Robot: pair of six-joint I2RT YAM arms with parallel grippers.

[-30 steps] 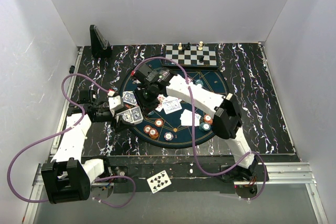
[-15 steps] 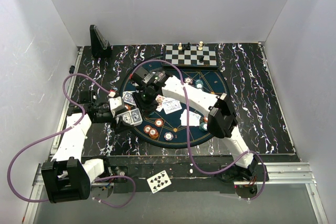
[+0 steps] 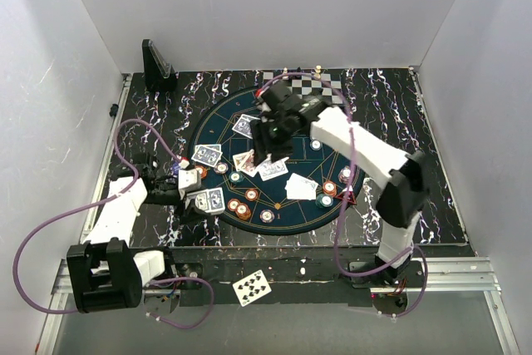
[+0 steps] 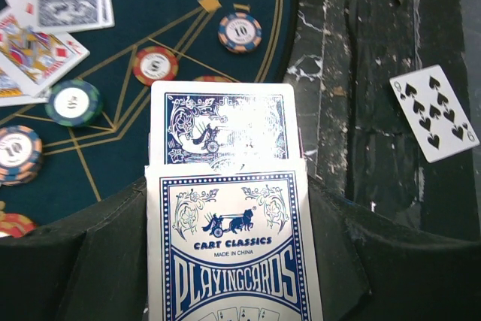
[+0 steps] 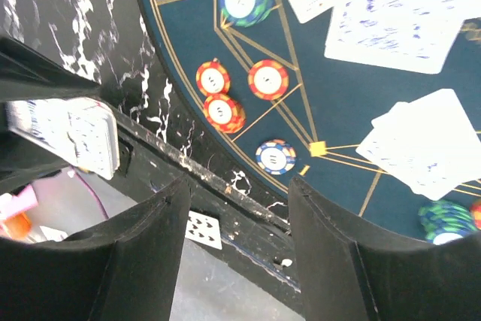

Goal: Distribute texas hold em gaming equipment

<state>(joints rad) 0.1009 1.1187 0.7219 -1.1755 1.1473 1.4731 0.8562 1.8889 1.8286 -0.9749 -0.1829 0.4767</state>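
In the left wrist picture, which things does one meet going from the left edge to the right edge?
Teal chip → orange chip with white centre → card box held in the left tool → nine of spades.

Glossy printed card box (image 4: 229, 249) — matt dark-blue mat (image 4: 120, 110), marbled tabletop (image 4: 376, 50)

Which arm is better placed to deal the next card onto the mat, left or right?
Left. The left gripper already grips the card box, a card sliding out over the mat edge. The right gripper is open and holds nothing.
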